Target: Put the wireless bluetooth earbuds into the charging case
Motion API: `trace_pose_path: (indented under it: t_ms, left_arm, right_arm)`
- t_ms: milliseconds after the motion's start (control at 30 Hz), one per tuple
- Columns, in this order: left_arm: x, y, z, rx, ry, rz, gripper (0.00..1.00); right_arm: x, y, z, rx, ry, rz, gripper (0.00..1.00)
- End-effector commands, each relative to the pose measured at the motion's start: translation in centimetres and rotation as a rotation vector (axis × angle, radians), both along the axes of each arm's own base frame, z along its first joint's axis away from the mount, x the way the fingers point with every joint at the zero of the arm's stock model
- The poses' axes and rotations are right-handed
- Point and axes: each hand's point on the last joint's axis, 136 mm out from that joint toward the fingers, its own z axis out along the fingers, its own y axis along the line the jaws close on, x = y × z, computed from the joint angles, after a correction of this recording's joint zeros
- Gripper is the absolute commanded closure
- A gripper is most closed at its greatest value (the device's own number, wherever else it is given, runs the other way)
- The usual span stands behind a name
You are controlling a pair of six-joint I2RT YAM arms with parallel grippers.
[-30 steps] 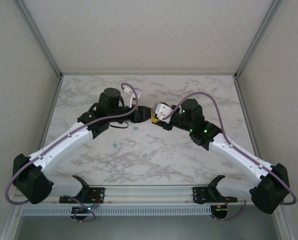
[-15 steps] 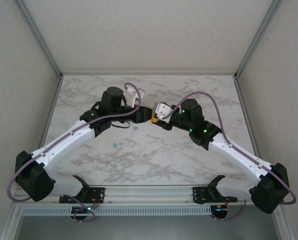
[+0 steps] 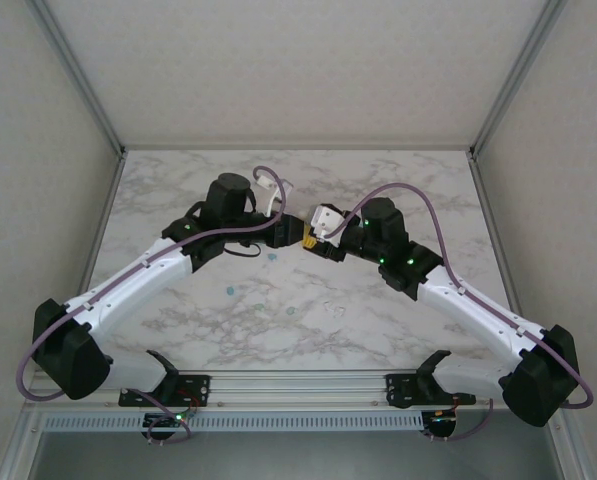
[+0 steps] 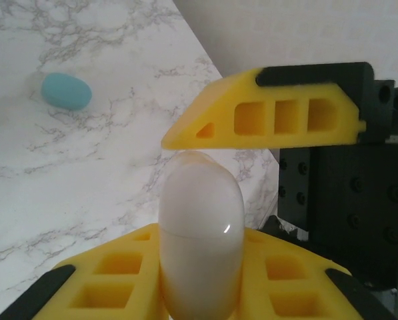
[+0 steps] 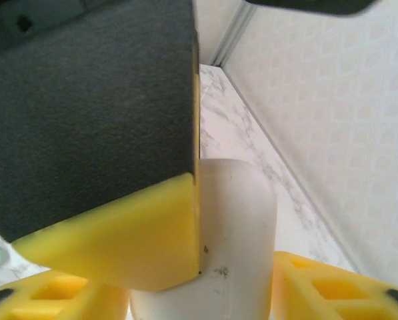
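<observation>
Left wrist view shows you the left tool [image 4: 199,200] clamped tight on the white glossy oval case [image 4: 200,227], with a tiny teal-blue pebble [image 4: 65,91] lying apart on the marble tabletop [image 4: 85,173]. You cannot tell whether the right tool [image 5: 202,293] grips the case.

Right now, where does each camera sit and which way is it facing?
Top: fixed above and behind the bases, looking down on the table; both arms show, left gripper and right gripper meeting mid-table.
Left wrist: on the left arm, looking along its fingers at the case they clamp; a teal pebble lies on the table beyond.
Right wrist: on the right arm, looking past its fingers at the case, the left gripper's finger crossing in front.
Shared: both wrist views hold the case.
</observation>
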Motion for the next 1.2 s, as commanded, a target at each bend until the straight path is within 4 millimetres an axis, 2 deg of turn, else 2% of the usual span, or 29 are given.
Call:
trace_pose_path:
  t_ms: [0,133,200,267,300,367,467,533,600,800,1033,1167]
  left_arm:
    - [0.0,0.9,4.0,-0.070,-0.146,0.048,0.88]
    - [0.2,2.5,7.3,-0.149,-0.363,0.115,0.92]
    - [0.2,3.1,8.3,-0.194,-0.464,0.143,0.92]
    - [-0.4,3.0,9.1,-0.242,-0.571,0.113,0.90]
    - [-0.9,2.8,9.5,-0.264,-0.631,0.081,0.87]
    - [-1.1,2.7,9.5,-0.275,-0.701,0.075,0.88]
    - [-1.4,2.3,9.2,-0.273,-0.799,0.041,0.92]
    - [-1.3,2.4,9.4,-0.292,-0.843,0.056,0.94]
    - [-1.3,2.2,9.6,-0.313,-0.858,0.053,0.94]
    - [-1.6,2.1,10.2,-0.386,-0.874,0.058,0.96]
    - [-1.9,2.2,10.4,-0.407,-0.864,0.054,0.96]
    - [-2.2,2.0,10.4,-0.405,-0.863,0.035,0.95]
  right_arm:
    - [-0.4,-1.1,3.5,0.090,0.028,-0.067,0.34]
    - [-1.1,-3.3,6.4,0.292,0.256,-0.145,0.30]
    - [-1.5,-4.0,7.2,0.389,0.441,-0.140,0.30]
    - [-1.0,-4.6,7.6,0.464,0.613,-0.162,0.31]
    - [-0.7,-4.7,8.0,0.506,0.703,-0.157,0.32]
    - [-0.4,-4.4,8.7,0.565,0.850,-0.141,0.33]
    - [-1.7,-2.8,10.4,0.565,0.993,-0.002,0.33]
    - [-2.2,-2.1,11.6,0.560,1.039,0.059,0.33]
    - [-2.5,-1.6,11.9,0.539,1.047,0.077,0.32]
    - [-1.8,-0.6,10.5,0.472,1.108,0.037,0.33]
    - [-1.8,0.4,10.2,0.447,1.113,0.066,0.34]
    - [-1.1,0.5,10.2,0.463,1.111,0.041,0.35]
